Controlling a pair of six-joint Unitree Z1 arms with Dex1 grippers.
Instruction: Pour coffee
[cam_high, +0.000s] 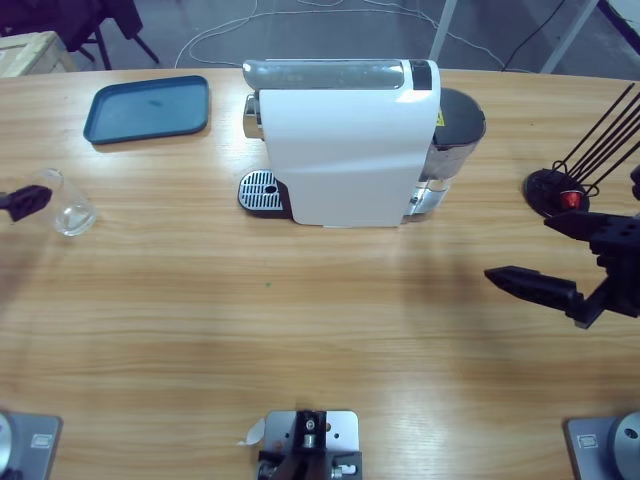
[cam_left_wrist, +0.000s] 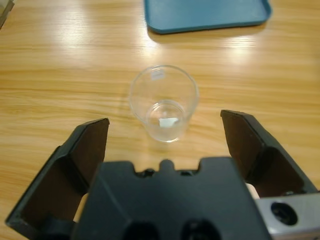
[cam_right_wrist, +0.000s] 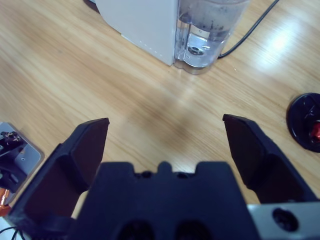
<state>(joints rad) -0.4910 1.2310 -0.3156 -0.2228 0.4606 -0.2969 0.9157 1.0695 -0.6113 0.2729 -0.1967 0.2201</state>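
A white coffee machine (cam_high: 345, 150) stands at the middle of the far side of the wooden counter (cam_high: 300, 330), with a silver lid along its top, a round metal drip grate (cam_high: 262, 191) at its lower left and a clear water tank (cam_high: 452, 140) at its right end. A clear plastic cup (cam_high: 68, 205) stands upright near the counter's left edge, well apart from the machine; in the left wrist view its mouth faces the camera. The left pincer (cam_left_wrist: 165, 132) hovers just short of the cup with its jaws spread wide, the cup standing ahead of the gap and touching neither jaw. A blue tray (cam_high: 147, 108) rests at the far left of the counter, beyond the cup. The right pincer (cam_high: 540, 255) hangs over bare wood at the right side, jaws wide apart and holding nothing; its wrist view looks toward the water tank and a black cable (cam_right_wrist: 250, 31) running from behind it. A round black base (cam_high: 556, 190) with thin black rods rising from it and a red spot on it sits near the right edge.
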